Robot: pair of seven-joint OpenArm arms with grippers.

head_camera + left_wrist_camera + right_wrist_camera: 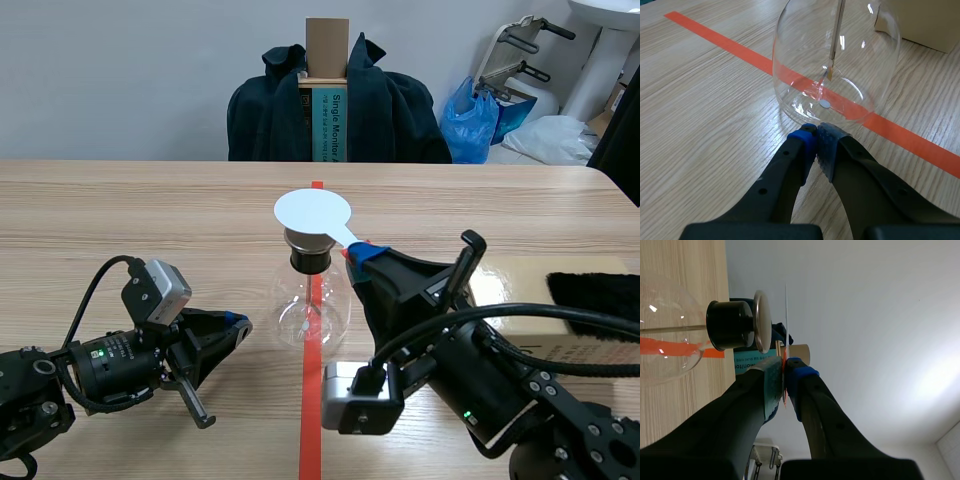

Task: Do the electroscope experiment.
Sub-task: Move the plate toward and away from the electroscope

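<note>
The electroscope, a round clear glass flask (310,305) with a black stopper (309,260) and a metal top plate (761,321), stands on the red tape line at the table's middle. A thin rod with foil leaves (833,60) hangs inside it. My right gripper (362,252) is shut on the handle of a flat white disc (313,212), holding it just over the top plate. In the right wrist view the disc (785,315) is edge-on, with a narrow gap to the plate. My left gripper (816,137) is shut on nothing, low on the table by the flask's (835,75) base.
A cardboard box (560,310) with a black furry cloth (595,290) on it lies at the right, behind my right arm. Across the table stands a chair draped with a dark jacket (390,110). A blue bag (470,120) is on the floor beyond.
</note>
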